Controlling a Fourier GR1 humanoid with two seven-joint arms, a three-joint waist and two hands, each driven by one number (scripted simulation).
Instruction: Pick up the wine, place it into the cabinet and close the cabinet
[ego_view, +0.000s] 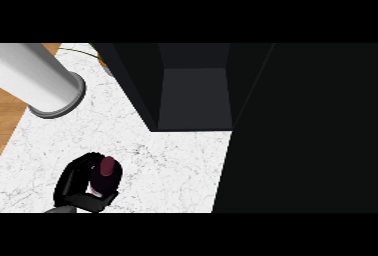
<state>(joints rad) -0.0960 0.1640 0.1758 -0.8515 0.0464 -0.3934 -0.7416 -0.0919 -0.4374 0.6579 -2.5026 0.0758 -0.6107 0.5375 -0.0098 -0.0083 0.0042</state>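
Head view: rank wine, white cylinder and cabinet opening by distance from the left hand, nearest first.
1. Wine: lower left, held in the left hand itself.
2. White cylinder, upper left, and cabinet opening, upper middle: too close to call.

One view only, taken from the robot's head and facing steeply down onto the white marbled bench (173, 165) from close above. The dark open cabinet (193, 95) fills the top centre and the whole right side. The left hand (77, 182) enters at the lower edge, and wooden floor (10, 117) shows along the left edge.
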